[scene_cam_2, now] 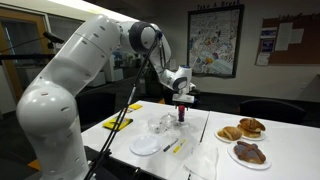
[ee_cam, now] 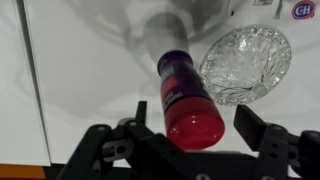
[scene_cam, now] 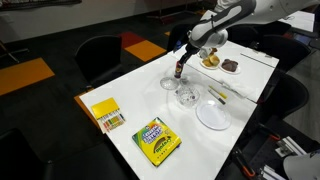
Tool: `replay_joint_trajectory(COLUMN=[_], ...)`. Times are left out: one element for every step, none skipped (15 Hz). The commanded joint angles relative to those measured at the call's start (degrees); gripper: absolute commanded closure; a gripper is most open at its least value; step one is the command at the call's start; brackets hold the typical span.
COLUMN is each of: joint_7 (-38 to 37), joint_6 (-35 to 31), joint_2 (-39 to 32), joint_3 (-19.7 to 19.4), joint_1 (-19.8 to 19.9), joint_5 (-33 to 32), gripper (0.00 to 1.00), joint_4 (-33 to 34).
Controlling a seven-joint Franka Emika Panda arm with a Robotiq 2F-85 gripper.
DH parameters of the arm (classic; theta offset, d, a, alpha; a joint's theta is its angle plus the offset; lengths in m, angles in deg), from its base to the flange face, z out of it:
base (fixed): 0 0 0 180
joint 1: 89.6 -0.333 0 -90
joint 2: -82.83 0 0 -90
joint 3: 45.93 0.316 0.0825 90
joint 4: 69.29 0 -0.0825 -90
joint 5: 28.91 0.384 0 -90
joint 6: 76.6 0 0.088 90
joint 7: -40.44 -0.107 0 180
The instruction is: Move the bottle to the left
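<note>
The bottle (ee_cam: 188,98) is small and slim, with a red top and a dark body. It stands upright on the white table, and shows in both exterior views (scene_cam: 178,70) (scene_cam_2: 181,113). My gripper (ee_cam: 196,118) is right above it, with one finger on each side of the red top. There is a visible gap between the bottle and each finger. The gripper is open, as seen in both exterior views (scene_cam: 186,52) (scene_cam_2: 182,98).
A clear glass bowl (ee_cam: 245,62) (scene_cam: 187,96) sits close beside the bottle. A white plate (scene_cam: 213,115), two markers (scene_cam: 217,95), a crayon box (scene_cam: 157,140) and a yellow box (scene_cam: 106,114) lie on the table. Plates of pastries (scene_cam: 220,63) (scene_cam_2: 245,130) stand at one end.
</note>
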Motion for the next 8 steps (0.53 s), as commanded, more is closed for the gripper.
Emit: replay_joint_trajectory(joint_7=[-0.2, -0.4, -0.5, -0.5, -0.7, -1.2, -2.4, -2.9], joint_6=[1.7, 1.7, 1.8, 1.8, 1.8, 1.9, 2.1, 2.3], joint_2=[-2.3, -2.7, -2.9, -3.1, -3.1, -3.0, -2.3, -1.8], joint_3=[0.0, -0.1, -0.2, -0.1, -0.2, -0.6, -1.3, -1.2], joint_1=[-0.2, -0.4, -0.5, -0.5, -0.8, -1.2, -2.0, -2.2], joint_5=[-1.4, -1.6, -1.9, -2.1, -2.4, -3.0, -3.7, -4.2], gripper=[0.42, 0.49, 0.57, 0.63, 0.7, 0.7, 0.7, 0.7], joint_4=[3.4, 3.7, 4.0, 4.3, 4.4, 4.5, 4.3, 4.0])
